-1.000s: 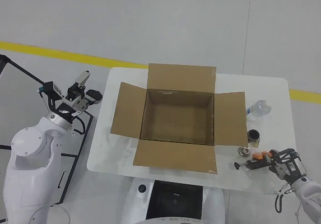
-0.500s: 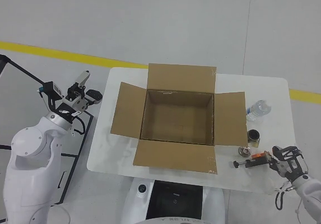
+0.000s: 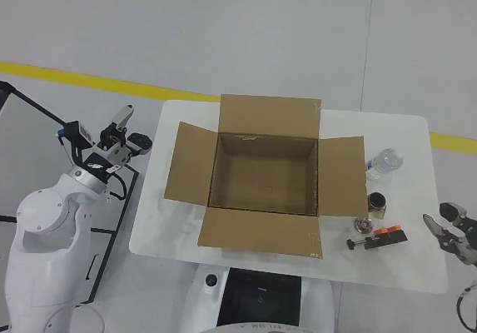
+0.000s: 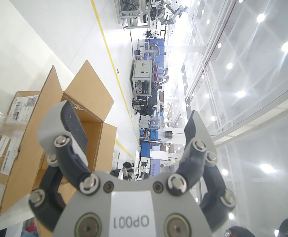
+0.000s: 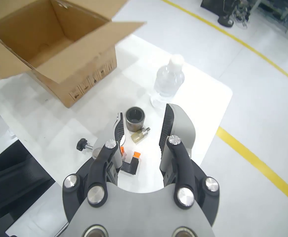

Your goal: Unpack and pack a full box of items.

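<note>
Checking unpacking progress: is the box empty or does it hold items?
Empty. In the top view the box has its flaps spread and its floor bare; the right wrist view shows bare cardboard inside too.

White left arm (image 3: pixel 51 218) bears a grey, silver-screwed left gripper (image 4: pixel 130 114).

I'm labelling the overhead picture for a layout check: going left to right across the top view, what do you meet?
From the left: left gripper → cardboard box → water bottle → right gripper. The clamp and dark cylinder overlap the bottle sideways, so I leave them out.
</note>
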Tool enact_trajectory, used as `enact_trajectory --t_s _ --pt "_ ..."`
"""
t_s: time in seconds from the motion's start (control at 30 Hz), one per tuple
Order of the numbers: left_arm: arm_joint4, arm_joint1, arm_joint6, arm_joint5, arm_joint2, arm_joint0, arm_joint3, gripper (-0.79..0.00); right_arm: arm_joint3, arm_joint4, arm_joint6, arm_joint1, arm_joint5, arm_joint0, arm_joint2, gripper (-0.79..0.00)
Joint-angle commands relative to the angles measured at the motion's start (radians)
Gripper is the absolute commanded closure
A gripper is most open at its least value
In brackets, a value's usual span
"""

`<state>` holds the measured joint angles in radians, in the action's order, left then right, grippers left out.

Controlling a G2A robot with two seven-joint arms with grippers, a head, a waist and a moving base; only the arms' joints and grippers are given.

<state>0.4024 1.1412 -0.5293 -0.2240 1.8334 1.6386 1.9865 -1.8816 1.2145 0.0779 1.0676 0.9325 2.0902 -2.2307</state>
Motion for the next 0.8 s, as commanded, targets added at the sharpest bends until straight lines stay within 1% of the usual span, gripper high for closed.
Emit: enact_trajectory --t_s 0.0,0.1,0.23,0.27,0.3,0.33,0.37,0.4,0.43,0.47,0.63,0.67,0.73,0.77 --pt "0.000 0.000 0.000 0.000 0.000 0.000 0.000 -0.785 -0.059 -0.048 -0.001 0.000 0.017 0.008 -0.030 -0.329" --pt "0.000 0.000 0.000 0.000 0.000 0.000 0.000 -0.785 -0.098 -0.143 -0.023 -0.002 0.028 -0.001 -0.021 -0.372" --pt "0.000 0.000 0.000 0.000 0.000 0.000 0.000 -0.785 -0.102 -0.322 -0.081 -0.010 0.036 -0.057 0.045 -0.376" --pt "0.000 0.000 0.000 0.000 0.000 0.000 0.000 -0.785 -0.080 -0.415 -0.087 -0.013 0.039 -0.081 0.071 -0.382" --pt "0.000 0.000 0.000 0.000 0.000 0.000 0.000 -0.785 -0.067 -0.473 -0.089 -0.015 0.043 -0.092 0.087 -0.391" --pt "0.000 0.000 0.000 0.000 0.000 0.000 0.000 -0.785 -0.043 -0.578 -0.094 -0.018 0.049 -0.106 0.114 -0.391" --pt "0.000 0.000 0.000 0.000 0.000 0.000 0.000 -0.785 -0.027 -0.666 -0.124 -0.023 0.047 -0.118 0.134 -0.397" --pt "0.000 0.000 0.000 0.000 0.000 0.000 0.000 -0.785 -0.038 -0.684 -0.185 -0.031 0.035 -0.136 0.125 -0.465" --pt "0.000 0.000 0.000 0.000 0.000 0.000 0.000 -0.785 -0.066 -0.660 -0.236 -0.037 0.029 -0.147 0.108 -0.600" --pt "0.000 0.000 0.000 0.000 0.000 0.000 0.000 -0.785 -0.066 -0.660 -0.236 -0.037 0.029 -0.147 0.108 -0.662" --pt "0.000 0.000 0.000 0.000 0.000 0.000 0.000 -0.785 -0.066 -0.660 -0.236 -0.037 0.029 -0.147 0.108 -0.662" --pt "0.000 0.000 0.000 0.000 0.000 0.000 0.000 -0.785 -0.065 -0.656 -0.239 -0.037 0.024 -0.147 0.108 -0.785" --pt "0.000 0.000 0.000 0.000 0.000 0.000 0.000 -0.785 -0.052 -0.591 -0.245 -0.038 -0.038 -0.176 0.078 -0.785" --pt "0.000 0.000 0.000 0.000 0.000 0.000 0.000 -0.785 0.015 -0.604 -0.208 -0.035 -0.098 -0.198 0.069 -0.785"
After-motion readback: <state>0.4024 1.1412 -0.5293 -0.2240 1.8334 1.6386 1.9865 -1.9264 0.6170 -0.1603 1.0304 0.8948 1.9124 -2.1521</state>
